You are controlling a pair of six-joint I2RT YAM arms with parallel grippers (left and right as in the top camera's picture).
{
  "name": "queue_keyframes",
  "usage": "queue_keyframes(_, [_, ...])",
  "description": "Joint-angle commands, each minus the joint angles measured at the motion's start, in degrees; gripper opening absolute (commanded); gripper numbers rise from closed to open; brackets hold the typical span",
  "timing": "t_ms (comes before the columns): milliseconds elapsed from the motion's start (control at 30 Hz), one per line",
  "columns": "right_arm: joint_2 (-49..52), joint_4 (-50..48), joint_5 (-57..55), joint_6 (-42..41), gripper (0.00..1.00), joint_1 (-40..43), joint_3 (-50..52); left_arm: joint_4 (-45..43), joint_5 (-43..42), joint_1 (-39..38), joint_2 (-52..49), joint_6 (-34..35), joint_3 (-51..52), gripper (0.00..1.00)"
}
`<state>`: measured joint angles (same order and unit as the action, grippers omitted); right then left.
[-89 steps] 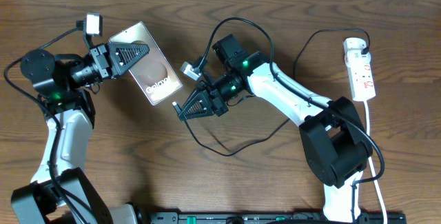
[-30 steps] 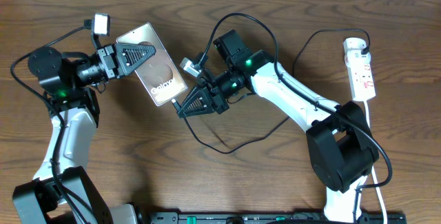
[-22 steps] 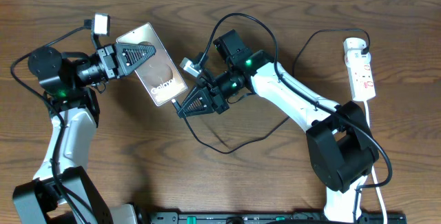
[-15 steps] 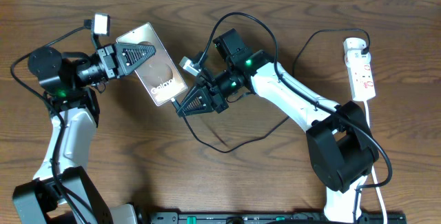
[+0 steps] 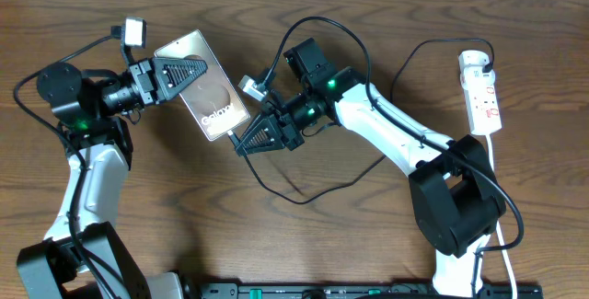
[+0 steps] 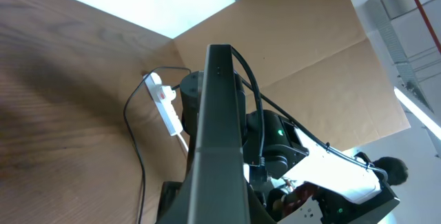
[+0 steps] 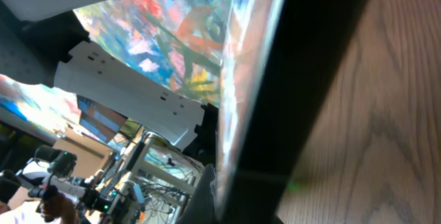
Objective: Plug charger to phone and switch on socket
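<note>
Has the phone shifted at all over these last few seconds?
Yes, slightly. The phone, held in the left gripper, has shifted a little toward the white power strip, which stayed put.

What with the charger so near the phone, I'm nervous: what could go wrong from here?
1. The right gripper has its tip at the lower corner of the phone; a misaligned push could twist it in the left gripper, which holds only its upper part.
2. The slack loop of the charger runs under the right arm and may snag when reaching for the socket.
</note>
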<state>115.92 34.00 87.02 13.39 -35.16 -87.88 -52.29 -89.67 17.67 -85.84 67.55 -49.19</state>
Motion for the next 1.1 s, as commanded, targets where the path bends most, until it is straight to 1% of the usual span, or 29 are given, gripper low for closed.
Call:
queue_keyframes(0, [-1.55,0.02,-0.09,-0.46,0.01,0.15,-0.28,-0.35,-0.39,-0.02,0.33,0.68,-1.66,0.07])
queue_keyframes(1067, [-1.55,0.24,2.49,-0.09,0.01,1.36,-0.28,-0.35,-0.39,0.02,0.33,-1.09,-1.66,0.08])
